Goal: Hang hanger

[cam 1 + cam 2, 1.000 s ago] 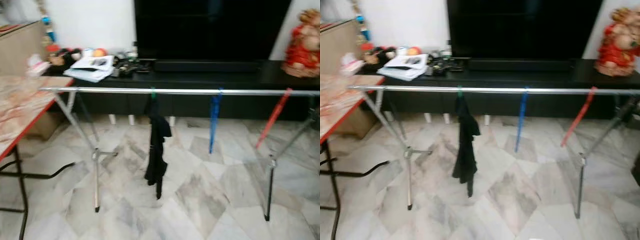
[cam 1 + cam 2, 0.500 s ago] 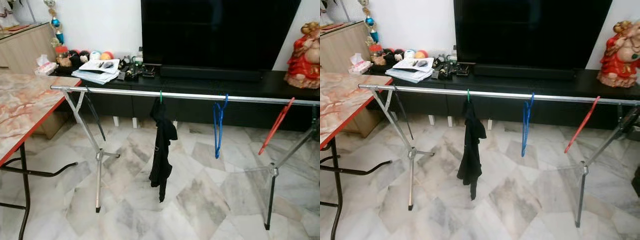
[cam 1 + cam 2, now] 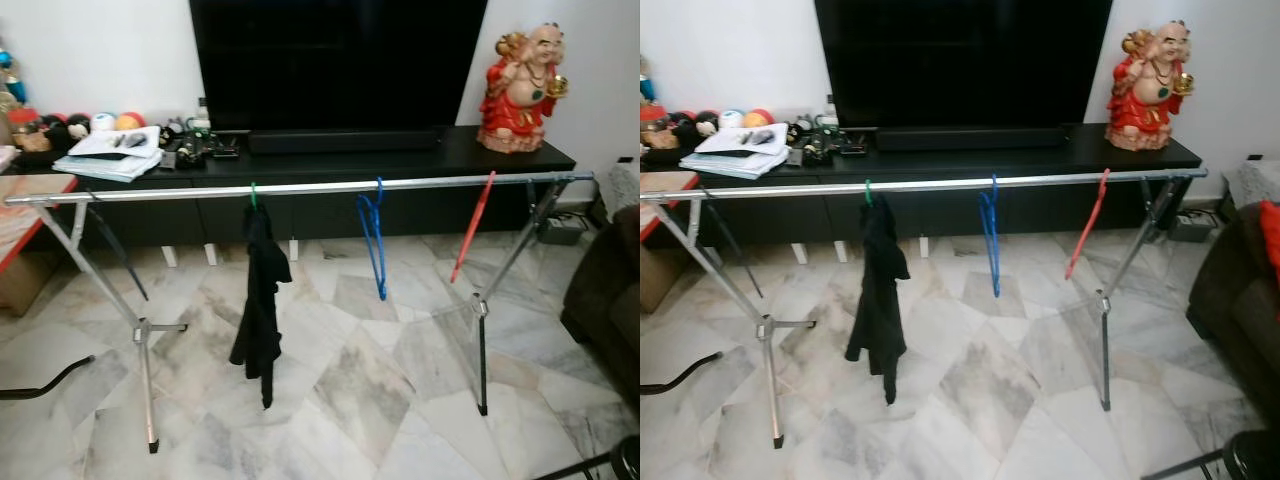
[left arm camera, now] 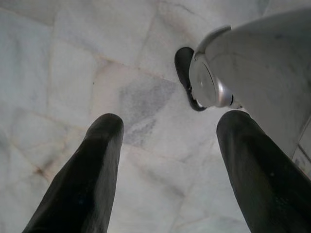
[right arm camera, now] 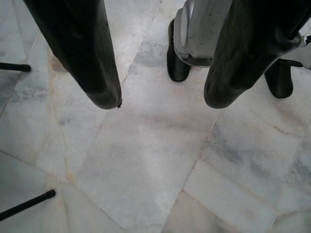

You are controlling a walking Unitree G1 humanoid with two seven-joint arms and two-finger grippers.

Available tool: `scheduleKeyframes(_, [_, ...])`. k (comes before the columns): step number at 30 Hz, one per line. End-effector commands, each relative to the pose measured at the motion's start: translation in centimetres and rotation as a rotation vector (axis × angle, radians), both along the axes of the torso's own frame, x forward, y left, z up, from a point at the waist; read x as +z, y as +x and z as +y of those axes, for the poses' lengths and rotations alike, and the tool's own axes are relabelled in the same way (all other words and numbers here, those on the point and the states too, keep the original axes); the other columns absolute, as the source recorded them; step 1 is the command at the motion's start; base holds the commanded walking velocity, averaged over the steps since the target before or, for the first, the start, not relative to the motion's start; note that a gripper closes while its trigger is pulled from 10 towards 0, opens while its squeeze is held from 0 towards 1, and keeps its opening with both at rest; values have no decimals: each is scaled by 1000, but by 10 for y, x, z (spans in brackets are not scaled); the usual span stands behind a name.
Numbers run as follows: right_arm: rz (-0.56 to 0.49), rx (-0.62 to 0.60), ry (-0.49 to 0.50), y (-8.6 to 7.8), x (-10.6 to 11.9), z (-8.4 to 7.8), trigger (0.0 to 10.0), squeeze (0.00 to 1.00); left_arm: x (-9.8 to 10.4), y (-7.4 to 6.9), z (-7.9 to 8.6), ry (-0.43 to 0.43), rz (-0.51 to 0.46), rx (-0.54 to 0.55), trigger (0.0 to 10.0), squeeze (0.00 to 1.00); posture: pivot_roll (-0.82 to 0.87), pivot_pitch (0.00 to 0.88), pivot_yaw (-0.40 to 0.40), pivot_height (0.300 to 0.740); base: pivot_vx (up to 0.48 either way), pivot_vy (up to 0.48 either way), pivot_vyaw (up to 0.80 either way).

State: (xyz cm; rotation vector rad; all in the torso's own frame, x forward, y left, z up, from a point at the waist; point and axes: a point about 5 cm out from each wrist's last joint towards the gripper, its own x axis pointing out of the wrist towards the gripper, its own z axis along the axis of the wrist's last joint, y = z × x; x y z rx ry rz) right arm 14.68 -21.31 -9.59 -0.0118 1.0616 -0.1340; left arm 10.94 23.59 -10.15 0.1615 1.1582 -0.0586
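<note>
here's the long silver metal drying rail (image 3: 300, 187) on its crossed folding legs, running across the room in front of the low black tv cabinet (image 3: 400, 165). four hangers sit on it: a dark one near the rail's left legs; a green-hooked hanger (image 3: 253, 194) at about 9 o'clock from the middle of the rail, carrying a limp black garment (image 3: 260, 305); a bare blue plastic hanger (image 3: 375, 240) near the centre; and a bare red plastic hanger (image 3: 472, 228) out at 3 o'clock, tilted, close to the rail's right legs.

so as far as hanging goes, the hangers in sight are already hooked on the rail, and the job looks done or very nearly so. i can't say which hanger is the task's own.

both arms hang low. the left gripper (image 4: 167, 170) points at the pale marble floor (image 4: 58, 68), jaws apart, nothing between them, with the robot's silver leg and black foot (image 4: 184, 73) beside it. the right gripper (image 5: 160, 99) also points down, jaws apart and empty, the robot's other black foot (image 5: 176, 63) past its fingertips.

hard to make out: the green hanger's body is buried under the garment, only the hook shows. the dark sofa (image 3: 1240, 300) at 4 o'clock is cut by the frame edge, and the clutter of papers and balls (image 3: 110, 150) on the cabinet at 10 o'clock is too small to sort.
</note>
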Motion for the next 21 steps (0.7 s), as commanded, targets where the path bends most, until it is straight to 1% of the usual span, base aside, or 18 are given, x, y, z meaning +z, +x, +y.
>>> scheduleKeyframes(1, [1,3,2,0,0,1,10000,0,0,-3,5,19,6,16,10000,0,40,0,20,740,0,0,-788])
scheduleKeyframes(10, [7,12,1,0,-1,2,10000,0,0,-3,5,22,0,16,10000,0,54,0,19,740,0,0,-788])
scheduleKeyframes(14, [6,14,2,0,-1,3,10000,0,0,-3,5,38,5,-20,10000,0,54,0,19,740,0,0,-788])
scheduleKeyframes(16, [4,16,3,1,-1,4,10000,0,0,-3,5,33,4,1,10000,0,61,0,18,740,0,-386,-788])
scheduleKeyframes(17, [3,16,3,1,-1,5,10000,0,0,-3,6,29,2,20,10000,0,65,0,17,740,0,0,-788])
scheduleKeyframes(21, [2,13,4,1,-1,6,10000,0,1,-3,6,32,1,19,10000,0,68,0,17,740,0,0,-788])
